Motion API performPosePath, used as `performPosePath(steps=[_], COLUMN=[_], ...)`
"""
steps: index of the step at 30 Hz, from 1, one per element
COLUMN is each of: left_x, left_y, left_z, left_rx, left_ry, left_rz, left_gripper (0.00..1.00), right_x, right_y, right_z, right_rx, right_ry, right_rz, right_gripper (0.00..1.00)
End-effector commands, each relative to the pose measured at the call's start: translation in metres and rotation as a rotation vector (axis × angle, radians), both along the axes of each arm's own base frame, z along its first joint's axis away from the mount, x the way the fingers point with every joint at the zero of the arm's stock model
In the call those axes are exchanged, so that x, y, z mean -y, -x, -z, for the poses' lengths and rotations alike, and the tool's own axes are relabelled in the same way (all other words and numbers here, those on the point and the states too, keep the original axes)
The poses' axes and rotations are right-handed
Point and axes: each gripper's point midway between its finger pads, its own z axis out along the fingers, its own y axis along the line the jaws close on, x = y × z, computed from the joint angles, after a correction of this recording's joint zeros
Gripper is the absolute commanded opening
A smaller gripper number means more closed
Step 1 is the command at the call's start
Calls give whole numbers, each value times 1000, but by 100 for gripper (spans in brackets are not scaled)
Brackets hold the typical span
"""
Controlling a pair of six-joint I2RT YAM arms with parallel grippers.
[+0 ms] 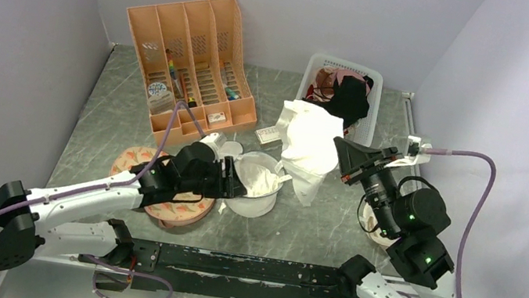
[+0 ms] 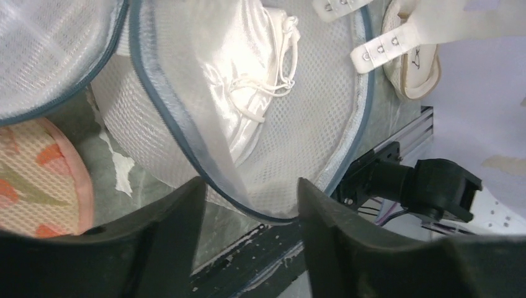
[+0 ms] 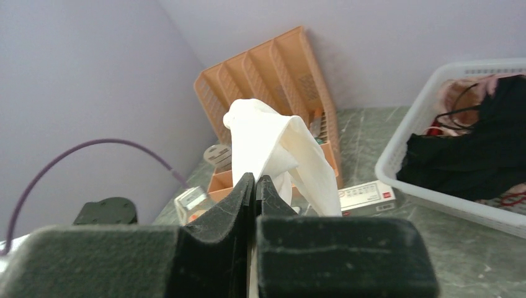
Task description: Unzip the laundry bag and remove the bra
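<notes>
The laundry bag (image 1: 252, 201), a round white mesh pouch with a grey zipper rim, stands open at the table's middle. My left gripper (image 1: 235, 179) is open at its left edge. In the left wrist view the bag's rim (image 2: 186, 149) dips between my spread fingers (image 2: 248, 186) without being clamped. My right gripper (image 1: 341, 152) is shut on the white bra (image 1: 307, 141) and holds it raised to the right of the bag. The bra (image 3: 273, 136) drapes over my shut fingers (image 3: 255, 181). Its lower part (image 2: 245, 81) hangs outside the bag (image 2: 298, 155).
An orange file organizer (image 1: 192, 59) stands at the back left. A white basket (image 1: 368, 93) with black and pink garments is at the back right. A pink carrot-patterned pad (image 1: 173, 210) lies under my left arm. A small box (image 1: 269, 135) and a beige case (image 2: 412, 62) are near the bag.
</notes>
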Motion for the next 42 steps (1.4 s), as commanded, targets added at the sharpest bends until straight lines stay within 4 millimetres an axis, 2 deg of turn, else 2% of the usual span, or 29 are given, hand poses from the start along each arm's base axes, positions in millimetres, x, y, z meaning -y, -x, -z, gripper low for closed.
performPosePath(steps=[1, 5, 7, 8, 10, 14, 20, 23, 25, 29, 32, 35, 37, 39, 41, 42], left_x=[-5, -10, -13, -14, -17, -23, -31, -33, -34, -37, -41, -45, -48, -50, -51, -51], left_y=[-8, -7, -6, -6, -5, -3, -3, -2, -2, 1, 3, 4, 5, 5, 5, 5], left_z=[-23, -25, -26, -27, -32, -39, -52, -56, -58, -58, -59, -61, -62, -62, -63, -63], left_rx=[72, 79, 81, 85, 96, 114, 145, 155, 159, 160, 158, 165, 168, 172, 174, 174], left_ry=[-21, -44, -51, -53, -50, -63, -85, -87, -85, -84, -88, -88, -90, -92, -91, -91], left_rz=[-18, -15, -16, -17, -17, -18, -15, -12, -11, -11, -16, -25, -32, -38, -39, -39], left_gripper=[80, 93, 95, 95, 96, 96, 97, 97, 98, 98, 98, 98, 98, 98, 98, 98], right_x=[24, 33, 35, 38, 39, 38, 26, 21, 27, 54, 68, 75, 78, 76, 68, 62], right_y=[-7, -17, -23, -22, -27, -47, -91, -127, -160, -228, -267, -303, -324, -337, -339, -337], right_z=[-10, -26, -33, -52, -65, -71, -67, -65, -62, -48, -43, -29, -6, 28, 74, 91], right_rx=[18, 49, 65, 103, 136, 162, 166, 171, 157, 78, 54, 21, -30, -107, -205, -240], right_ry=[9, 14, 21, -1, -4, 29, 142, 208, 213, 134, 125, 117, 109, 92, 66, 49], right_rz=[133, 205, 237, 249, 276, 349, 479, 529, 520, 457, 457, 415, 390, 352, 264, 224], right_gripper=[0, 0, 0, 0, 0, 0, 0, 0, 0, 0, 0, 0, 0, 0, 0, 0])
